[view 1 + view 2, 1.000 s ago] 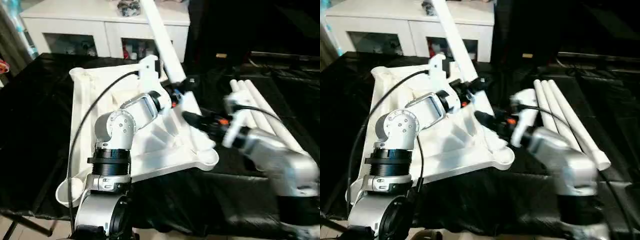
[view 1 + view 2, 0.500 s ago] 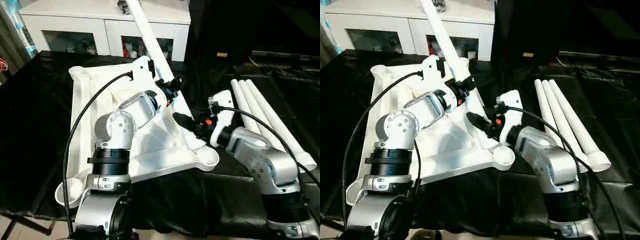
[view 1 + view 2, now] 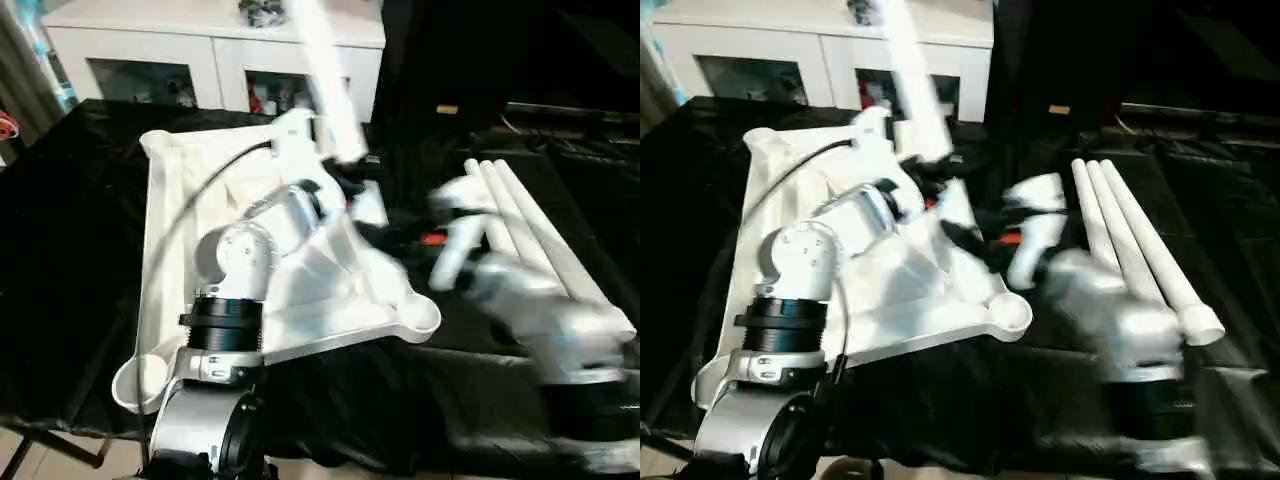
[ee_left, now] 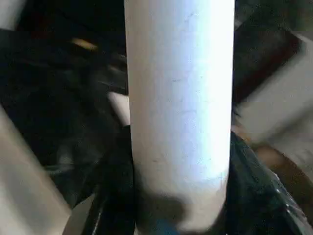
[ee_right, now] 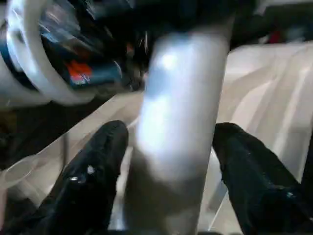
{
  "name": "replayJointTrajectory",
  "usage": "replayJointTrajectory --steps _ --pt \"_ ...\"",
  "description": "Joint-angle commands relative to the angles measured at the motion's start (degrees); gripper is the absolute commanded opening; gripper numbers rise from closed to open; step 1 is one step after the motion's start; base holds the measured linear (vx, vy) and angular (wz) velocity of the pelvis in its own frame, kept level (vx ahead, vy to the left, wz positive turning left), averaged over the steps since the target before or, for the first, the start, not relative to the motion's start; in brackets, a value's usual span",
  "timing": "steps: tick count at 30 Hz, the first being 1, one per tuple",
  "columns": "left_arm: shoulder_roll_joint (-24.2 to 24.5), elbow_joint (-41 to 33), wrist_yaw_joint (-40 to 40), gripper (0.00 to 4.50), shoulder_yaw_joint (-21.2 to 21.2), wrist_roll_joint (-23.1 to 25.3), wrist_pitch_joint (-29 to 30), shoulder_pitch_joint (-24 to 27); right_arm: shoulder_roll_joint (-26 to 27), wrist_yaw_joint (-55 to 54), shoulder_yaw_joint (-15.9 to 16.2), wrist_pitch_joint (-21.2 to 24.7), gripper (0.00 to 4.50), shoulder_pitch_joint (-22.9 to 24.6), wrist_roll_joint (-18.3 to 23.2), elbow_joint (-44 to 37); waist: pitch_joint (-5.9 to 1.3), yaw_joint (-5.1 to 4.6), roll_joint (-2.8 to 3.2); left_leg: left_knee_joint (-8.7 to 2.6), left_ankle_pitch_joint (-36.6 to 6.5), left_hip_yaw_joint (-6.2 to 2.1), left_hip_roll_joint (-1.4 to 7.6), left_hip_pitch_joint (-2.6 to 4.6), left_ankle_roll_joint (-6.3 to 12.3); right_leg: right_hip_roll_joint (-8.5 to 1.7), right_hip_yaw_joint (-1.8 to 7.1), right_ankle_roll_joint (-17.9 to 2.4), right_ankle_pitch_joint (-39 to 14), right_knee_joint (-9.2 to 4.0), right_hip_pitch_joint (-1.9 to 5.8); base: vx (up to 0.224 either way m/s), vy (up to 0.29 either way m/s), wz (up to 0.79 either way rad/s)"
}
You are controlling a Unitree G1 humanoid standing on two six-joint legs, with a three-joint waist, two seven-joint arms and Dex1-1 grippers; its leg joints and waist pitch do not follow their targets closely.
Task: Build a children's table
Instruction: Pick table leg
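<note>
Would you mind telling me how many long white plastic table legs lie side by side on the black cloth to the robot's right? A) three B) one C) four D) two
A: three long white plastic table legs lie side by side on the black cloth, while a fourth white leg is gripped in the left hand.

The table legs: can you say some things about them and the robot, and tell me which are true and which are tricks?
1. Three loose legs lie side by side on the black cloth. True.
2. The left end effector holds a leg. True.
3. The table top stands on four legs. False: it lies underside up, ribs showing.
4. The held leg lies flat. False: it slants up toward the white cabinet.
5. The right end effector has its fingers either side of a leg. True.
</note>
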Motion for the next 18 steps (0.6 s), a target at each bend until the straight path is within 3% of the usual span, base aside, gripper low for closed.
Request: replayJointTrajectory --steps 1,7,14,15,18 --pt "1.27 -2.13 -4.96 1.89 -1.41 -2.1 1.75 0.17 -1.32 3.55 -0.41 1.62 3.32 0.01 1.8 0.25 -3.93 -0.08 -0.74 -3.25 -8.26 -0.18 0.88 1.46 -0.32 -3.68 1.75 -9.54 -0.43 -3.99 2.56 0.0 0.0 0.0" --pt "3.97 -4.17 -15.92 1.88 -2.04 -7.67 5.84 -0.42 -5.92 12.33 1.07 4.62 3.49 0.03 5.55 -1.21 -3.86 -0.27 -0.82 -3.18 -8.36 -0.13 1.06 1.56 0.63 -3.71 1.71 -11.52 -1.24 -3.94 2.6 0.0 0.0 0.0" --pt "6.22 -4.69 -25.69 1.87 -3.28 -10.99 7.17 -0.97 -9.5 19.33 2.16 6.86 3.49 -0.1 8.05 -1.73 -3.75 0.04 -1.14 -3.19 -8.93 0.0 1.17 1.67 0.92 -3.77 1.76 -11.61 -4.2 -4.14 2.35 0.0 0.0 0.0" --pt "6.42 -4.66 -26.57 1.87 -3.27 -11.64 7.77 -1.01 -9.83 19.95 2.16 7.29 3.2 -0.2 8.58 -1.68 -3.82 0.18 -1.07 -3.11 -8.81 0.0 1.17 1.7 0.95 -3.84 1.76 -11.8 -4.09 -4.02 2.41 0.0 0.0 0.0" --pt "6.89 -4.96 -28.23 1.86 -3.88 -11.59 7.85 -0.9 -9.95 20.36 2.09 8.03 3.07 -0.28 9.21 -1.75 -3.85 0.16 -1.06 -3.1 -8.31 -0.05 1.18 1.61 1.07 -3.85 1.73 -11.98 -3.36 -3.94 2.43 0.0 0.0 0.0"
